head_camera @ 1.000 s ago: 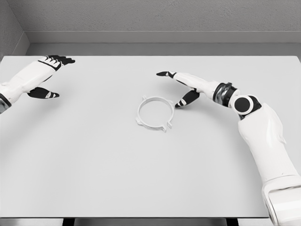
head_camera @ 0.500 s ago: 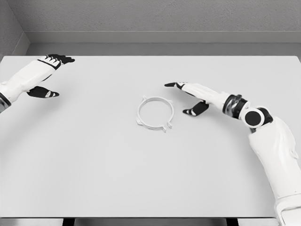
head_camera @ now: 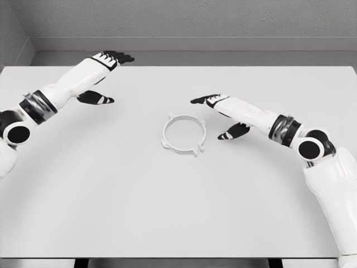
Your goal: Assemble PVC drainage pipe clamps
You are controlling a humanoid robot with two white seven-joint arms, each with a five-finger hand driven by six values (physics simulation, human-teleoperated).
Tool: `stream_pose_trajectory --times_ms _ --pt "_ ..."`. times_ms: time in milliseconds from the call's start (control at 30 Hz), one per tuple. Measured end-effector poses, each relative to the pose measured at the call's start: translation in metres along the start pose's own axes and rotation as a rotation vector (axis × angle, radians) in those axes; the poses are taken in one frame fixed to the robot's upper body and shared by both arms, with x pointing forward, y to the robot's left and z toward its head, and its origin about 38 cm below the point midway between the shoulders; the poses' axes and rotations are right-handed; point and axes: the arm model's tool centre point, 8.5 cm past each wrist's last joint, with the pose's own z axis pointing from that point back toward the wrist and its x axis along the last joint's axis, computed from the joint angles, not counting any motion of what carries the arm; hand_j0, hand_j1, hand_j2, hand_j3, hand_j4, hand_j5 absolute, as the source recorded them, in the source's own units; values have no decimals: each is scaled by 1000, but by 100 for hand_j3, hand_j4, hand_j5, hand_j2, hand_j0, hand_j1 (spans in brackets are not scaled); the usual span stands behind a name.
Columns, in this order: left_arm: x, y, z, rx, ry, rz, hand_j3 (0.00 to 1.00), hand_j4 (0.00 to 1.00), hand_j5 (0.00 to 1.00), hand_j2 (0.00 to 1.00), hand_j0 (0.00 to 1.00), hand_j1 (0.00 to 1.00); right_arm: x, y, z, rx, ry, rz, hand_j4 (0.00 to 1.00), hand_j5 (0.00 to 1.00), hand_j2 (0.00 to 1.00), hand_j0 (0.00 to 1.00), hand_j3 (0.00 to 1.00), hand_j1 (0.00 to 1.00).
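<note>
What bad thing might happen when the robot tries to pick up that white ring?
The ring clamp lies flat and looks thin on the table, so the open right hand beside it might push it away instead of getting fingers under it. The open left hand is far off, so it probably cannot steady the ring yet.

Broad white table (head_camera: 111, 195) against a grey speckled wall (head_camera: 195, 17), pale ledge (head_camera: 195, 43) along its base.

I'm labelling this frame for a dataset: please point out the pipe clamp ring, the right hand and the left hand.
pipe clamp ring (head_camera: 167, 126): head view, on its left rim.
right hand (head_camera: 218, 111): head view, middle of the hand.
left hand (head_camera: 102, 75): head view, middle of the hand.
</note>
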Motion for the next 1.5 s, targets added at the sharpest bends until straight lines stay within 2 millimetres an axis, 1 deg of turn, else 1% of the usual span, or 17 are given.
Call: stream_pose_trajectory --times_ms 33,133,233,267,333,400,500,567,667,767,867,933,967,1100,1200,1300,1500 --pt "4 -2 -5 3 -10 7 100 100 100 100 100 100 2 2 2 1 -3 3 100 100 100 100 100 100" --pt "15 -9 -19 11 -41 28 100 100 100 100 100 100 6 -4 10 -4 -6 35 100 100 100 100 100 100" --pt "24 -12 -31 14 -65 38 100 100 100 100 100 100 8 3 21 -5 0 37 100 100 100 100 100 100" --pt "25 -15 -32 12 -67 42 100 100 100 100 100 100 6 14 34 -7 16 21 100 100 100 100 100 100" --pt "26 -18 -35 8 -68 48 100 100 100 100 100 100 3 11 64 -63 52 23 100 100 100 100 100 100" --pt "27 -22 -37 3 -70 55 100 100 100 100 100 100 2 -11 95 -150 92 62 100 100 100 100 100 100" --pt "28 -26 -38 -4 -69 61 100 100 100 100 100 100 1 -41 133 -258 142 125 100 100 100 100 100 100" --pt "28 -29 -38 -11 -69 65 100 100 100 100 100 100 -3 -41 156 -286 177 138 100 100 100 100 100 100" --pt "24 -39 -37 -29 -49 84 100 100 100 100 100 100 -11 -46 174 -320 213 147 100 100 100 100 100 100" --pt "24 -55 -37 -51 -39 110 100 100 100 100 100 100 -16 -44 181 -327 230 142 100 100 100 100 100 100" --pt "31 -80 -28 -81 -35 149 100 100 100 100 100 100 -17 -45 182 -331 231 142 100 100 100 100 100 100" --pt "38 -85 -26 -82 -50 156 100 100 100 100 100 100 -17 -46 182 -335 232 142 100 100 100 100 100 100" --pt "42 -86 -25 -80 -60 158 100 100 100 100 100 100 -18 -45 183 -334 233 140 100 100 100 100 100 100" --pt "49 -70 -23 -58 -97 129 100 100 100 100 100 100 -18 -45 183 -334 234 139 100 100 100 100 100 100" --pt "55 -74 -12 -69 -111 127 100 100 100 100 100 100 -17 -45 182 -334 232 140 100 100 100 100 100 100" --pt "61 -69 -9 -63 -132 110 100 100 100 100 100 100 -17 -45 182 -335 232 140 100 100 100 100 100 100" --pt "69 -72 -4 -69 -151 110 100 100 100 100 100 100 -18 -45 183 -335 232 139 100 100 100 100 100 100"
